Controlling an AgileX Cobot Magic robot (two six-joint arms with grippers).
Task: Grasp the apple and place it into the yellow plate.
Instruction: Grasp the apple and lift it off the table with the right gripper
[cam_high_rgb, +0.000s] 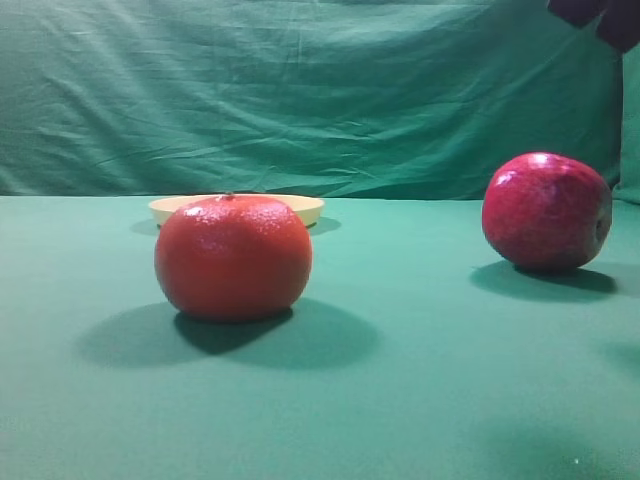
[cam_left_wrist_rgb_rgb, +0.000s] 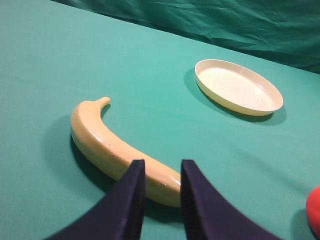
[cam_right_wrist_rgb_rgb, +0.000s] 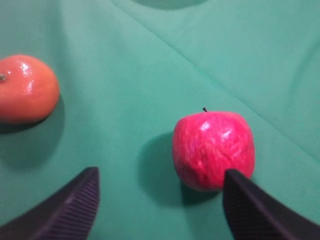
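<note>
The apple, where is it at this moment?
In the exterior high view the apple sits on the green cloth at the right, apart from the orange fruit and the yellow plate.

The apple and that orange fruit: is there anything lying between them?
No. In the right wrist view, only bare green cloth lies between the apple and the orange fruit. The exterior high view shows the same empty stretch.

Backdrop: wrinkled green cloth (cam_high_rgb: 300, 90) hung behind the table; creased, matte. Table: green cloth cover (cam_high_rgb: 420, 400), smooth; soft shadows cast by overhead light.
</note>
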